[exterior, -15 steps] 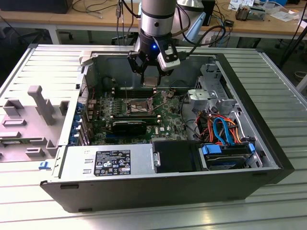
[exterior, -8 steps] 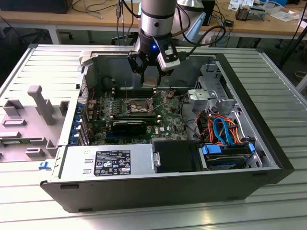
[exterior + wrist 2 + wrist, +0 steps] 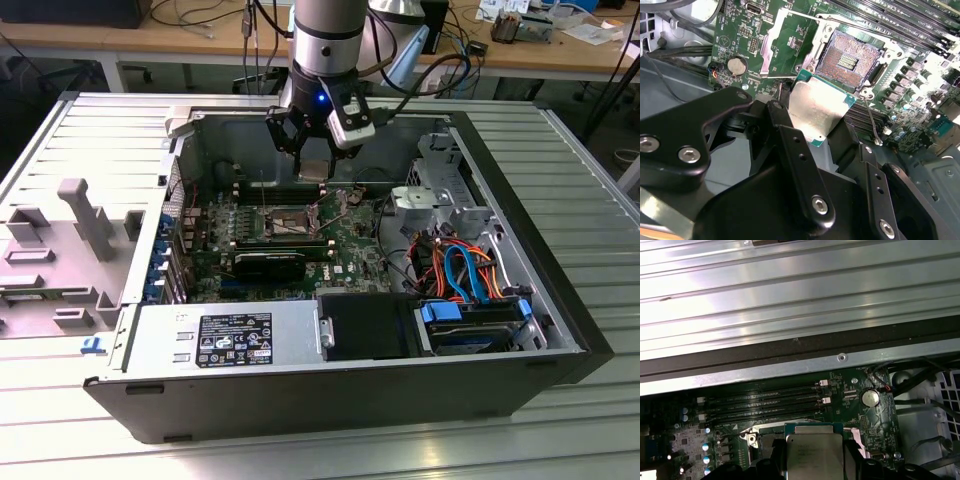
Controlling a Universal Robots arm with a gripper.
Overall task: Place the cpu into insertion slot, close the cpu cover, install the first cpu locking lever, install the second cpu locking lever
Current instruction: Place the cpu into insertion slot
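My gripper (image 3: 314, 160) is shut on the cpu (image 3: 816, 107), a flat square chip with a silvery top and a green edge. Black fingers (image 3: 852, 461) clamp two opposite sides of the cpu (image 3: 812, 452). It hangs a little above the motherboard, just beside the insertion slot (image 3: 847, 59), which lies bare with its gold-brown contact field showing. The cpu cover (image 3: 782, 42) is swung up and open at the socket's right side. A thin wire locking lever (image 3: 871, 117) stands free next to the socket. In the exterior view the insertion slot (image 3: 285, 218) sits below and slightly left of the gripper.
The open computer case (image 3: 560, 250) walls in the board. Long black memory slots (image 3: 760, 405) run beside the socket. A power supply (image 3: 225, 340) and a drive bay with orange and blue cables (image 3: 465, 270) fill the near side. A grey plastic shroud (image 3: 70, 250) lies at the exterior view's left.
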